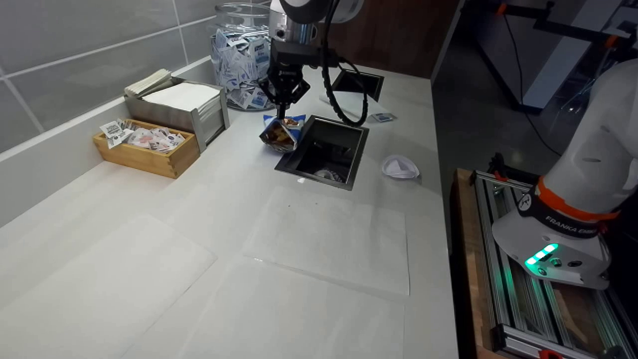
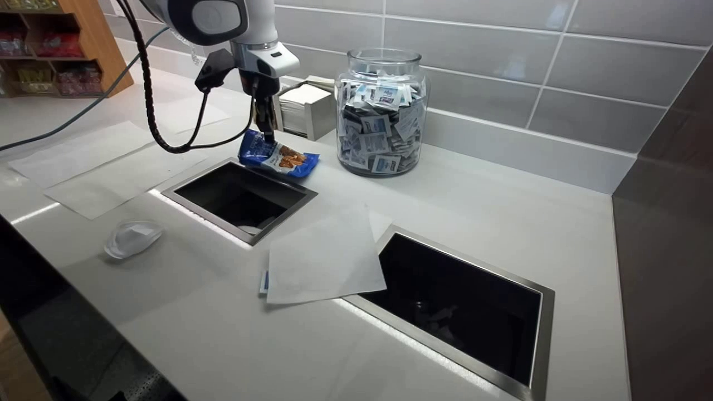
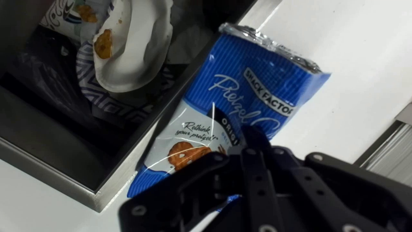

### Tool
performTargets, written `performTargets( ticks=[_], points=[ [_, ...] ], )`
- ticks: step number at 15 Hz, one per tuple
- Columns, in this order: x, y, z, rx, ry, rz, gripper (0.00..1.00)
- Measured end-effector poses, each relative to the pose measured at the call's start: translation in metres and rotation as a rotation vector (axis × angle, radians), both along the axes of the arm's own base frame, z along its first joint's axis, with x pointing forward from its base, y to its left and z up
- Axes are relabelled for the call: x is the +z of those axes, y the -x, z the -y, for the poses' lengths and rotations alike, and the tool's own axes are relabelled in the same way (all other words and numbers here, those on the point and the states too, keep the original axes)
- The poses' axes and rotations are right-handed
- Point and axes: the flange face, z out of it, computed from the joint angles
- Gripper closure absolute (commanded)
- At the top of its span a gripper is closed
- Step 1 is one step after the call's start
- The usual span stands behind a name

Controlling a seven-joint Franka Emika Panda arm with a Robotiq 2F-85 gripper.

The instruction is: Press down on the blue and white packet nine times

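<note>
The blue and white packet, a pretzel snack bag, lies in both exterior views (image 1: 280,138) (image 2: 285,160) on the counter beside a square bin opening. In the wrist view the packet (image 3: 222,93) shows its printed face and silver top edge, and one long side runs along the bin's rim. My gripper (image 1: 281,110) points down from above, jaws closed together. Its fingertips reach the packet's face near the middle in the wrist view, where the dark gripper (image 3: 256,137) hides the packet's lower right part. How hard the tips bear on it cannot be told.
The bin's metal rim (image 1: 314,178) borders the packet. Close behind stand a glass jar of sachets (image 2: 381,131) and a napkin holder (image 1: 213,119), with a wooden box (image 1: 172,162) beside that. A white wad (image 1: 400,167), a paper sheet (image 2: 326,262) and another bin (image 2: 548,334) lie around.
</note>
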Motion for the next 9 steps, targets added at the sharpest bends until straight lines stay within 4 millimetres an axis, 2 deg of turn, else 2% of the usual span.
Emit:
performTargets(
  ticks=[9],
  points=[
    [-0.018, -0.006, 0.011, -0.024, -0.001, -0.019, 1.0]
  ],
)
